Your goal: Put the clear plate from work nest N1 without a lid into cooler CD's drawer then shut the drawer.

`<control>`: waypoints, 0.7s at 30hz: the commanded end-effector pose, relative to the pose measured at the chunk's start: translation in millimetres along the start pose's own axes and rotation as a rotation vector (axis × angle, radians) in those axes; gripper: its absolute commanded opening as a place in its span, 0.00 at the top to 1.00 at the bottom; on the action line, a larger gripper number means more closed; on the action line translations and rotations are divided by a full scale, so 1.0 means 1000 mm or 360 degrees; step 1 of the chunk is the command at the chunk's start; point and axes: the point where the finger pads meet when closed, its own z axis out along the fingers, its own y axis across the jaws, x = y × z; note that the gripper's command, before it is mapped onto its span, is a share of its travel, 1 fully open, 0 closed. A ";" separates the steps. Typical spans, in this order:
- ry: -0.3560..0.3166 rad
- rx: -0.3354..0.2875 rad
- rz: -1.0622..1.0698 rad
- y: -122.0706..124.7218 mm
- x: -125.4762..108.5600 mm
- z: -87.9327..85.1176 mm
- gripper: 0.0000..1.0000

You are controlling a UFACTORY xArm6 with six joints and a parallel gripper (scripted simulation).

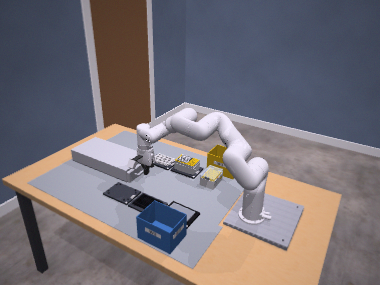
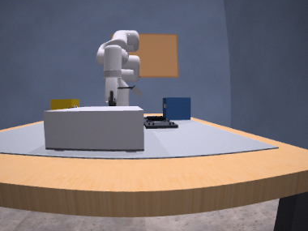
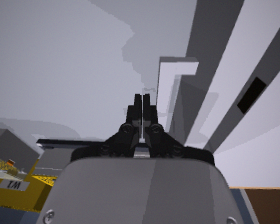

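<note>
The cooler CD (image 1: 105, 158) is a long grey box at the left of the mat; it also fills the front of the exterior view (image 2: 94, 127). My gripper (image 1: 145, 170) hangs at the cooler's near end, fingers pointing down and shut on nothing. In the wrist view the shut fingertips (image 3: 143, 106) stand just left of a pale bar (image 3: 173, 92) on the cooler's front. The lamp slot (image 3: 251, 95) on that front is dark. A pale plate with wells (image 1: 162, 159) lies right of the gripper, on the bench.
A yellow and black tip box (image 1: 186, 164), a small pale box (image 1: 211, 175) and a yellow bin (image 1: 220, 159) stand in a row toward the arm's base. Black nests (image 1: 131, 196) and a blue bin (image 1: 161, 226) sit nearer the front edge.
</note>
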 end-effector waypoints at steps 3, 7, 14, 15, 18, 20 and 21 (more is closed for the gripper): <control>-0.0002 -0.0050 -0.0001 0.008 0.000 -0.004 1.00; -0.0002 -0.0050 -0.0001 0.008 0.000 -0.004 1.00; -0.0002 -0.0050 -0.0001 0.008 0.000 -0.004 1.00; -0.0002 -0.0050 -0.0001 0.008 0.000 -0.004 1.00; -0.0002 -0.0050 -0.0001 0.003 0.000 -0.003 1.00; -0.0002 -0.0050 -0.0001 0.000 0.000 -0.003 1.00; -0.0002 -0.0050 -0.0001 -0.002 0.000 -0.003 1.00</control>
